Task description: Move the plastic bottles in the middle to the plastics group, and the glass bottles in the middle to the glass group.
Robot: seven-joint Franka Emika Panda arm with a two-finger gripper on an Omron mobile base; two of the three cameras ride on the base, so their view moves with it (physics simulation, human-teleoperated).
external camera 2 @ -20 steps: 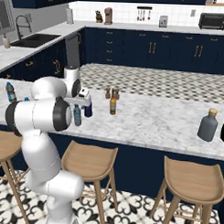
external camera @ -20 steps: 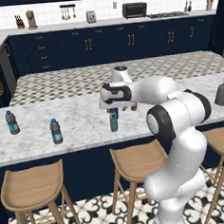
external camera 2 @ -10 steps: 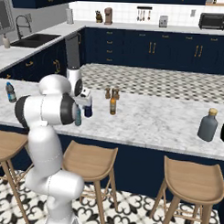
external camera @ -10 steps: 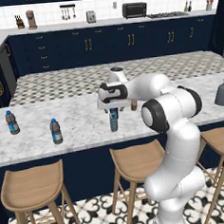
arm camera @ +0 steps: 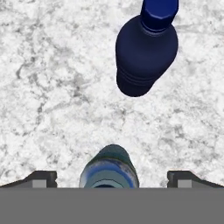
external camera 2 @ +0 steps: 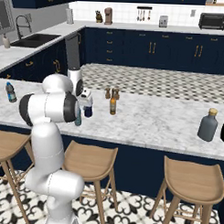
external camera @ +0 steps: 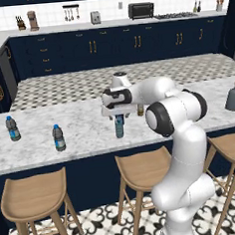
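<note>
Two-finger gripper spread wide, hanging over slim pale teal translucent bottle, bottom centre of hand view, nothing pinched. Dark navy rounded bottle upright at top, just beyond. Both on white marble counter.

Long marble island counter running across the middle, white with grey veining. Two short brown shakers side by side on it, toward the far edge. Three wooden bar stools along the near side: one at the left, one in the middle, one at the right. Patterned black-and-white floor tiles below. Navy cabinets with brass handles along the back wall. Toaster oven, toaster, knife block on the back counter. Sink with faucet off to the side.
</note>
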